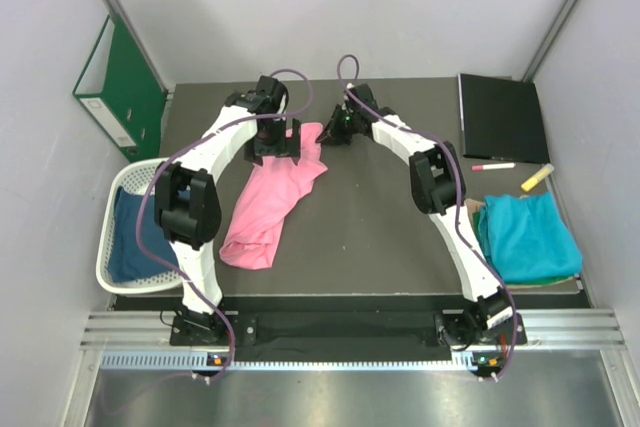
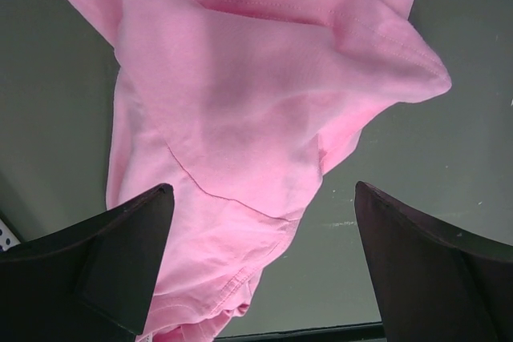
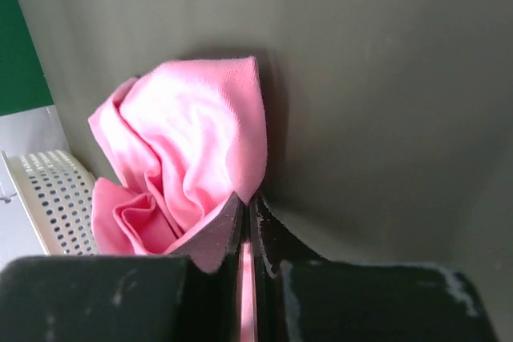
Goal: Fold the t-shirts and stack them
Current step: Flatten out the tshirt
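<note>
A bright pink t-shirt lies crumpled in a long strip on the dark table, running from the far middle toward the near left. My right gripper is shut on the shirt's far edge, with pink cloth pinched between its jaws. My left gripper hovers open over the shirt's far end, its dark fingers spread wide apart with nothing held. A dark blue t-shirt lies in the white basket. A teal t-shirt sits folded at the right.
The white lattice basket stands at the table's left edge. A green ring binder leans on the left wall. A black folder, a pink marker and a yellow highlighter lie at the far right.
</note>
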Tool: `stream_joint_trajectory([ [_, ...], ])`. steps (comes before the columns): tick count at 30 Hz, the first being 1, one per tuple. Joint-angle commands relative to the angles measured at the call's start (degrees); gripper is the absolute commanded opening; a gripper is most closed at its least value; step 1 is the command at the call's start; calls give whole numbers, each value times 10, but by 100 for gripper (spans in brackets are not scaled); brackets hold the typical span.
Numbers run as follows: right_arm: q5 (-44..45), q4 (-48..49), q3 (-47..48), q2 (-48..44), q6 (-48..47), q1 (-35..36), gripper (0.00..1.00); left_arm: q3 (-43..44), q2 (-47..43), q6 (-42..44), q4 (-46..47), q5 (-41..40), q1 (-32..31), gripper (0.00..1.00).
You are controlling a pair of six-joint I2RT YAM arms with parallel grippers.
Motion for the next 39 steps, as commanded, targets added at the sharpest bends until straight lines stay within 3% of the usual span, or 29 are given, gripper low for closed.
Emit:
stream_joint_trajectory([
  [1,21,4,29,21,7,9,0,-5,-9,3,2,1,2,99],
  [13,140,22,-108,-206,-56,-61,0,-3,53,43,36,86,1,99],
  [15,145,22,-141,-232,-63,-72,0,29,107,46,11,96,1,77],
  [16,147,21,-152,-240,-64,-83,0,62,123,49,4,100,1,58],
  [17,146,22,-163,-247,-68,-89,0,78,148,48,-3,102,1,9],
  [18,148,18,-187,-263,-71,-95,0,92,157,46,-5,101,1,0],
  [25,163,14,-299,-339,-99,-159,0,201,147,35,-2,54,15,0],
  [30,182,-5,-368,-385,-115,-191,0,175,100,7,35,46,56,0],
  [34,194,-6,-412,-407,-119,-217,0,106,69,-17,76,16,102,0],
  [39,204,-21,-434,-411,-130,-226,0,102,111,-46,66,31,153,0],
])
